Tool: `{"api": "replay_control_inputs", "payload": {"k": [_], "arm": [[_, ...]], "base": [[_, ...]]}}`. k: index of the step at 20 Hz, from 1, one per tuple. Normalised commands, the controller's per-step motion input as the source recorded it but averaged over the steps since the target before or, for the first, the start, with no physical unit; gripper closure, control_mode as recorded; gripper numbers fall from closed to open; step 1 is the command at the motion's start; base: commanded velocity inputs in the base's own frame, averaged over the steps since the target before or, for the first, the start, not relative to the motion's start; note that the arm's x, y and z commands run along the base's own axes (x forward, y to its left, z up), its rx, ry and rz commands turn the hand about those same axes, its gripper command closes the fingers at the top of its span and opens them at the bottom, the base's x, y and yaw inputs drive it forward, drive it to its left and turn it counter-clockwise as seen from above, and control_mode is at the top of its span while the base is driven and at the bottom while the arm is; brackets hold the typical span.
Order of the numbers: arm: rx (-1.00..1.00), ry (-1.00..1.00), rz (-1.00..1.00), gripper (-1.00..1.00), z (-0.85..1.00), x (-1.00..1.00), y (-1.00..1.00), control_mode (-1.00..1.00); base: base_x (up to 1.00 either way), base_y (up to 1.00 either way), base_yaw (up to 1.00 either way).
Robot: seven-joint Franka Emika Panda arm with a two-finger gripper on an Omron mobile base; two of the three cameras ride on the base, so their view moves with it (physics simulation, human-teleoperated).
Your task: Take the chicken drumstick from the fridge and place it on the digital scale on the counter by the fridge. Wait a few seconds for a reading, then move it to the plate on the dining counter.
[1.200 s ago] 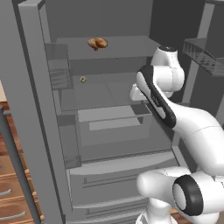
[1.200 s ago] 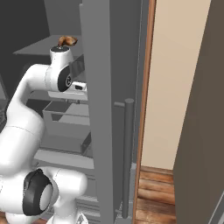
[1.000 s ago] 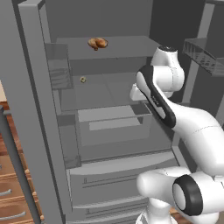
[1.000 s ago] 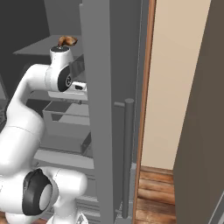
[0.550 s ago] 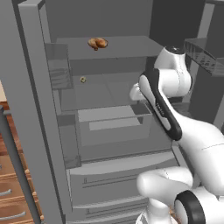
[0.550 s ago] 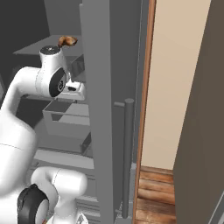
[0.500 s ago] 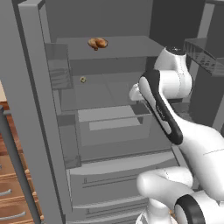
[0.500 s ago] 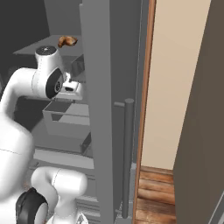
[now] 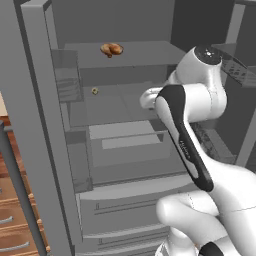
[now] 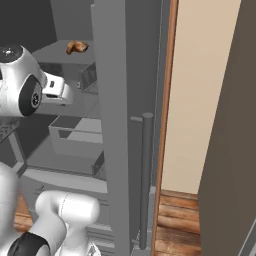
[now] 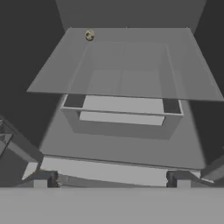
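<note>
Drumstick (image 9: pixel 111 49), one, on fridge (image 9: pixel 45 130) top shelf; one yellowish speck (image 11: pixel 89 35) lower; tool (image 11: pixel 111 177) spread wide, empty.

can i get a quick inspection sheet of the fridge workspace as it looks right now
surface: grey fridge stands open, grey shelves and a drawer box inside
job's things: chicken drumstick lies on the top shelf, untouched; scale and plate nothing seen
clutter: one small round yellowish item on the shelf below the drumstick, toward the left
grippers: gripper open, jaws wide apart, holding nothing, pointed into the fridge at the lower shelves, below the drumstick's level
cables: nothing seen
surroundings: wooden drawers at lower left of the left base view; long bar handle on the fridge door, beige wall and wood floor in the right base view
</note>
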Motion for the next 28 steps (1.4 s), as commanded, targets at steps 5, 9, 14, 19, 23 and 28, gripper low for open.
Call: {"api": "replay_control_inputs", "payload": {"k": [5,9,14,19,23,28], "arm": [[0.0,-0.13,0.0,-1.0,0.74,0.02,0.63,-1.0],[0.0,-0.15,0.0,-1.0,0.77,0.13,0.53,-1.0],[0.06,-0.14,-0.01,-1.0,0.43,0.41,0.28,-1.0],[0.0,-0.01,0.0,-1.0,0.01,0.85,-0.03,-1.0],[0.0,-0.01,0.0,-1.0,0.0,0.83,0.0,-1.0],[0.0,-0.01,0.01,-1.0,0.0,0.78,0.0,-1.0]], "base": [[0.0,0.0,0.0],[0.0,0.0,0.0],[0.0,0.0,0.0],[0.0,0.0,0.0],[0.0,0.0,0.0],[0.0,0.0,0.0]]}}
